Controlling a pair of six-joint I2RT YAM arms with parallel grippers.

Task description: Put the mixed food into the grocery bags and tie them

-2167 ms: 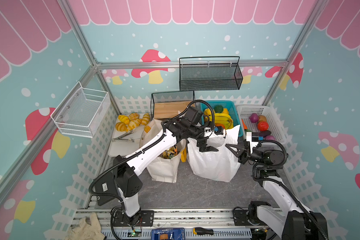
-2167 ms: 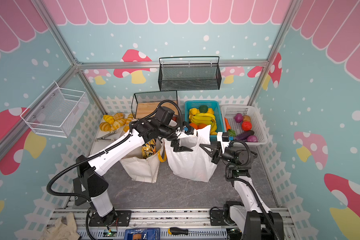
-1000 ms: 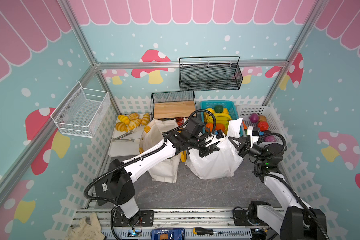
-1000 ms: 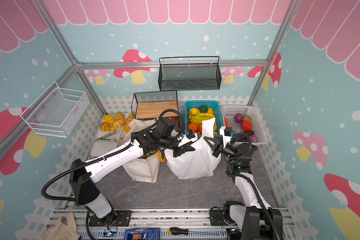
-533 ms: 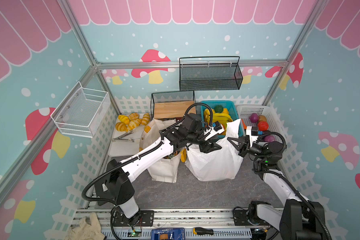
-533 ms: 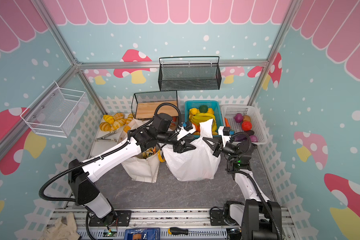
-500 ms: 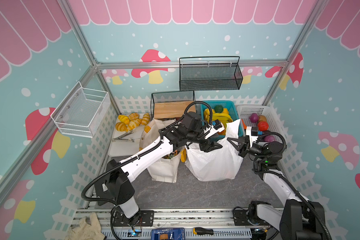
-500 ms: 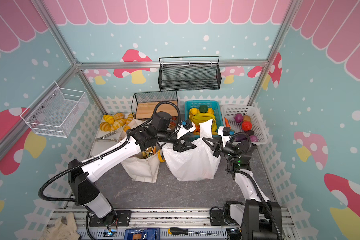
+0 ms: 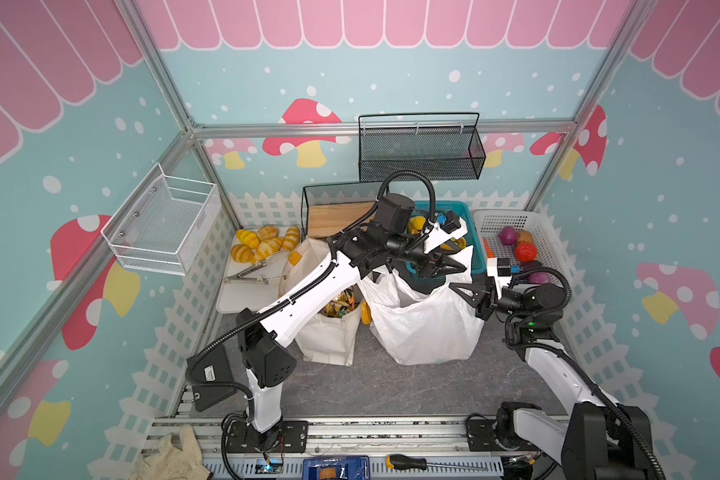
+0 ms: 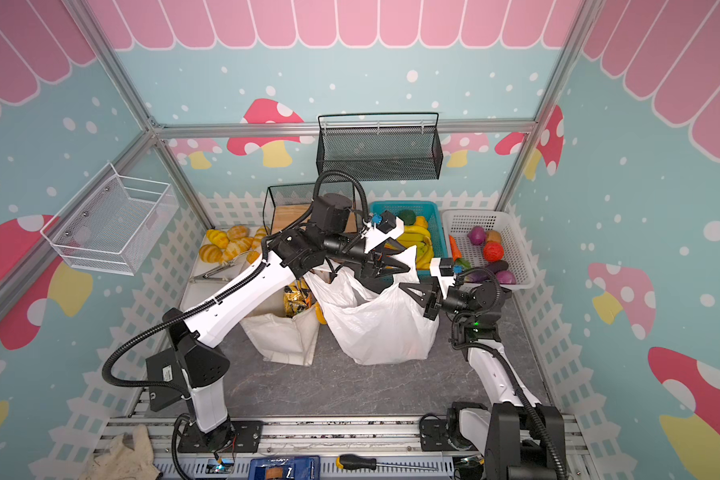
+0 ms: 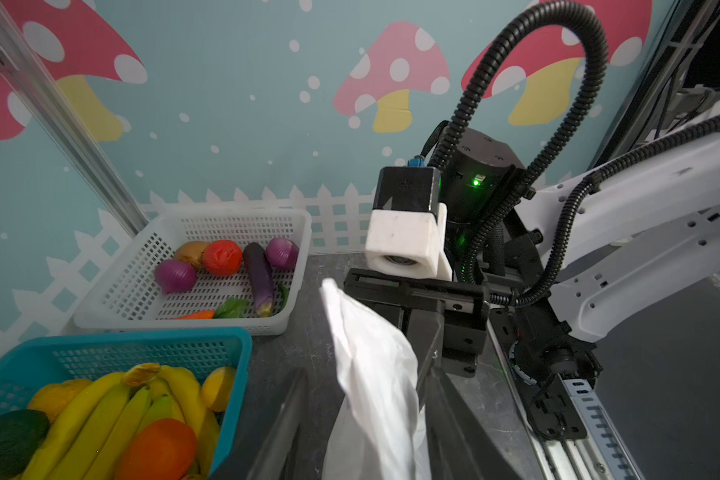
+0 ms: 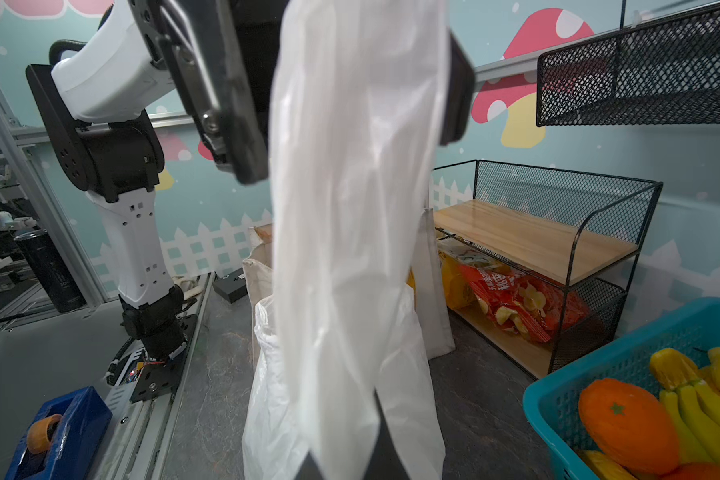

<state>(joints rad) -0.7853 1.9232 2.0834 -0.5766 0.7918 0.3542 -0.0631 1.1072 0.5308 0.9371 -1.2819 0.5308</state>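
Bag position: the white plastic bag [image 9: 425, 324] stands mid-table [image 9: 391, 386], mouth up, just beside the canvas tote [image 9: 329, 336], which shows snack packets [image 9: 341, 303] in its mouth.
Right tool: and there it is, the right tool [image 9: 460, 290] is clamped tight on the bag's handle strip [image 12: 350, 208] at the rim's right edge, film bunched between the tips.
Left tool: the left tool [image 11: 366, 374] reaches across the bag mouth and straddles what looks like that same strip; fingers [image 11: 445, 415] stand apart, with a sliver of gap on one side, so no pinch here.
Handling: feather-light, limp, crinkly film (it will slide and collapse, not push back). It likely slips out of a loose pinch and stretches under a hard tug.
Where to take hold: on the handle strips, near their roots, gathered into a bunch; the smooth belly offers nothing to grip.
Look: milky, half see-through, creased all over; the sides sag and bulge, and one handle stands up as a twisted ribbon. What is inside cannot be made out.
Tying: judged not yet done, since the mouth gapes open in both top views.
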